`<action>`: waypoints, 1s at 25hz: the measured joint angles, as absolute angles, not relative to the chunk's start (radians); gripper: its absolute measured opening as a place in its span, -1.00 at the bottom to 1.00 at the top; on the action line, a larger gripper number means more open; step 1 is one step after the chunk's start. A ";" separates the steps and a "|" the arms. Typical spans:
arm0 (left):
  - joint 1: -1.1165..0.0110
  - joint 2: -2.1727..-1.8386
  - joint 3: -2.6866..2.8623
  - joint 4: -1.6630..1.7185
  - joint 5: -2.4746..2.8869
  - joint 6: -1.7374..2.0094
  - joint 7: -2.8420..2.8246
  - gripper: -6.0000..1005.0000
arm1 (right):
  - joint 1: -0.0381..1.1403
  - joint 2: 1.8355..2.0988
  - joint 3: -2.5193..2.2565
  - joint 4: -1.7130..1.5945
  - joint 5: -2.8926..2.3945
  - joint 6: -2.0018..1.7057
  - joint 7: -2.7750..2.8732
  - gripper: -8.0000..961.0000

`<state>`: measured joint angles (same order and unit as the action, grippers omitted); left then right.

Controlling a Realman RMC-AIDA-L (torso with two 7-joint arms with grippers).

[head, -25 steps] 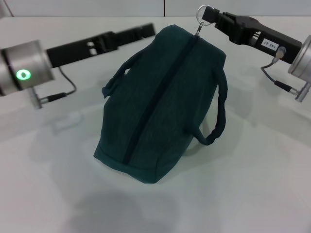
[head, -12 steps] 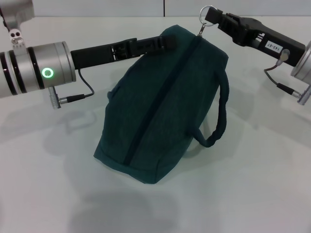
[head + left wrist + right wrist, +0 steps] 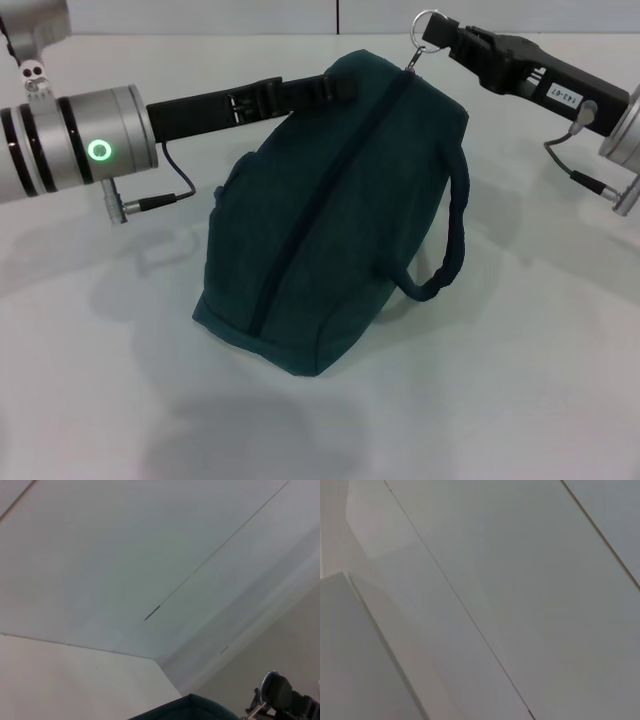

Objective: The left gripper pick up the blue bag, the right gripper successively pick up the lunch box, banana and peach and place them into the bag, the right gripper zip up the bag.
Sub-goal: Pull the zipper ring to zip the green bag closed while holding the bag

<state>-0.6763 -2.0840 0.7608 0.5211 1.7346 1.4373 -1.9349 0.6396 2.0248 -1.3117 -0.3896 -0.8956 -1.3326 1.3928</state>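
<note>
Head view shows the blue bag point(image 3: 335, 215) resting on the white table point(image 3: 520, 400), tilted so that its far end is raised and its near end bears on the surface. The zipper line point(image 3: 325, 195) runs along the top from near end to far end and appears fully drawn shut, so the lunch box, banana and peach are not visible anywhere; they are judged to be inside.

The right gripper point(image 3: 450, 40) reaches in from the right at the bag's raised far end. Its fingers are clamped on the metal ring zipper pull point(image 3: 424, 28), and the ring stands above the fabric on a short link. This hold accounts for the lifted far end: tension on the pull keeps the zipper taut at the end of its travel.

The left gripper point(image 3: 335, 88) lies against the bag's far left shoulder, its tip partly hidden by the fabric. Whether its fingers are clenched on the bag or released cannot be told; it probably steadies the bag against the pull of the zipper. One padded handle point(image 3: 445, 240) hangs free down the right side.

Left wrist view shows only the bag's top edge point(image 3: 192, 707) and the right gripper's tip point(image 3: 280, 700) with the ring before a bare wall. Right wrist view shows wall panels only.

Zipping is judged complete or nearly so.
</note>
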 joint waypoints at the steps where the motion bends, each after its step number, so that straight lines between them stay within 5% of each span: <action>1: -0.676 -2.084 0.760 0.520 1.734 1.438 -1.935 0.22 | 0.640 2.025 -1.312 -0.390 -0.893 -1.333 1.393 -0.75; 13: -0.657 -2.089 0.761 0.484 1.655 1.448 -1.876 -0.52 | 0.639 2.025 -1.313 -0.362 -0.863 -1.351 1.401 -0.74; 25: -0.648 -2.088 0.777 0.475 1.645 1.545 -1.812 -0.70 | 0.627 2.025 -1.313 -0.314 -0.802 -1.397 1.466 -0.73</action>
